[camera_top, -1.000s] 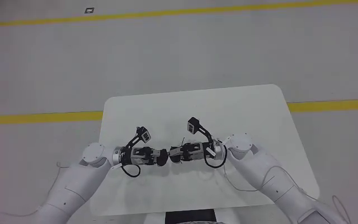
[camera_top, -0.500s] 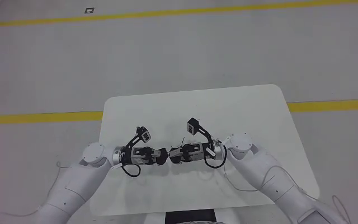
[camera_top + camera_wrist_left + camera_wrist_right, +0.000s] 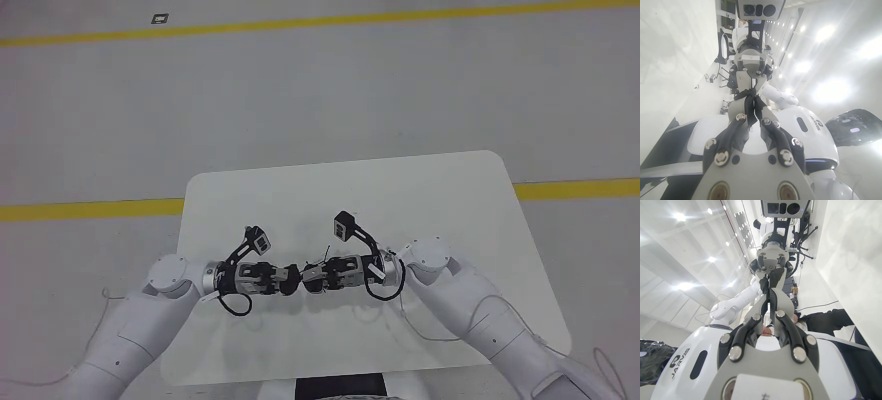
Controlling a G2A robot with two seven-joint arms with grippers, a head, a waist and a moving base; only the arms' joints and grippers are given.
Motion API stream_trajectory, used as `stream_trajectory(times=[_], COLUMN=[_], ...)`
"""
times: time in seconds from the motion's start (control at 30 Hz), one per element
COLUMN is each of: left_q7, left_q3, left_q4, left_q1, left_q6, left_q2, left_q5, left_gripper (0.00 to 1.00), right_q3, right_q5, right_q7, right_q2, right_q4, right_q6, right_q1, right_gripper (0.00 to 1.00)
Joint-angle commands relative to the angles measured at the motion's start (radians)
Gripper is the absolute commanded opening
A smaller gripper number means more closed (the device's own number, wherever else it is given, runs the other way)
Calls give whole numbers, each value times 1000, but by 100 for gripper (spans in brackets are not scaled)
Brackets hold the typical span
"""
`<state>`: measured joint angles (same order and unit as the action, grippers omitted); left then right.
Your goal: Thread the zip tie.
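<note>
Threading | I keep left gripper (image 3: 754,110) and right gripper (image 3: 770,306) tip-to-tip over the counter's (image 3: 420,200) middle | both jaws clamped on the zip tie (image 3: 773,296), probably to line up tail with head.

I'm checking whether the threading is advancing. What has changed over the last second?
The right hand stayed still close to the left hand, keeping the same gap between them above the table. The left hand kept its place but closed, and both are now shut on the zip tie.
</note>
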<state>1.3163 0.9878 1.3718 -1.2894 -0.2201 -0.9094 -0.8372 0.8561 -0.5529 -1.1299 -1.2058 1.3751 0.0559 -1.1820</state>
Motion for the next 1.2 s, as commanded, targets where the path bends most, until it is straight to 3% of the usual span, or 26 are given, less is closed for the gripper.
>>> stream_trajectory(times=[0.0, 0.2, 0.4, 0.57, 0.6, 0.63, 0.67, 1.07, 1.17], left_q7=[1, 2, 4, 6, 6, 7, 9, 17, 14], left_q3=[0, -1, 0, 0, 0, 1, 2, 30, 51], left_q4=[0, -2, -4, -6, -6, -7, -8, -16, -20], left_q1=[1, 2, 2, 3, 3, 3, 3, -11, -25], left_q6=[0, 1, 1, 0, 0, -1, -3, -22, -60], left_q2=[0, -2, -2, -3, -3, -3, -3, 2, 4], left_q5=[0, 1, 0, 0, 0, -1, -2, -16, -49], left_gripper=[6, 7, 0, 0, 0, 0, 0, 0, 0], right_q3=[-1, -5, -6, -6, -6, -5, -2, 50, 70], right_q5=[-1, -2, -2, -3, -3, -5, -13, -23, -7], right_q7=[0, -1, 0, 1, 1, 4, 7, 19, 37], right_q2=[0, -2, -2, -3, -3, -3, -3, 11, 18], right_q4=[-1, -5, -7, -8, -9, -10, -12, -13, -8], right_q6=[0, -2, -3, -3, -3, -4, 0, 25, 34], right_q1=[1, 3, 5, 5, 5, 4, 2, -32, -51], right_gripper=[0, 0, 0, 0, 7, 94, 100, 100, 100])
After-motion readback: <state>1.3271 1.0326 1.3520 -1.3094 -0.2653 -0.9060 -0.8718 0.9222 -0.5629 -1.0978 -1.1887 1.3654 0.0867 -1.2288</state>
